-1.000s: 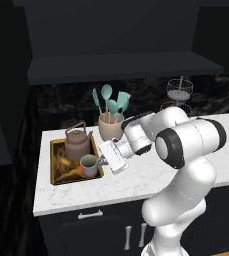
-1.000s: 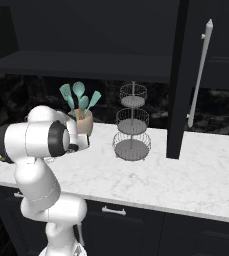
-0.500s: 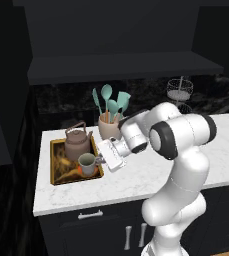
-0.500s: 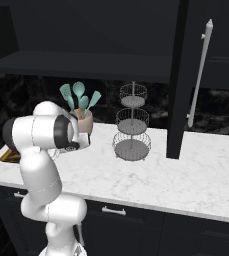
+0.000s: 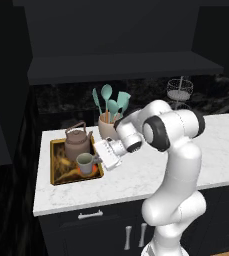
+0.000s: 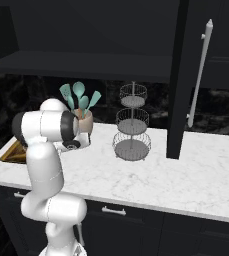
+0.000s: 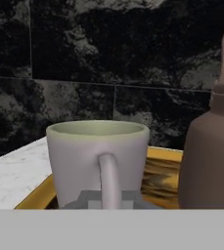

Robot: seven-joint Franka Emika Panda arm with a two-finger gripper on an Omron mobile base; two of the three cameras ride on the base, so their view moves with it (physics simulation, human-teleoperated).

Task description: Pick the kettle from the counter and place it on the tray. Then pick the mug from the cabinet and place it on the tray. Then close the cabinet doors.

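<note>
2 fingers [image 7: 111, 199] sit closed on the mug's handle, their tips barely showing at 6 o'clock in the hand view. From the left base view the white arm bends at its elbow and reaches toward 9 o'clock, wrist low beside the tray [image 5: 56, 177]. The mug [image 5: 84, 162] stands on the tray, with the kettle [image 5: 77, 144] just beyond it at 11 o'clock. The tray lies on the table [image 5: 136, 175]. In the right base view the arm hides most of the tray; the hand view cuts off the kettle's right side.
</note>
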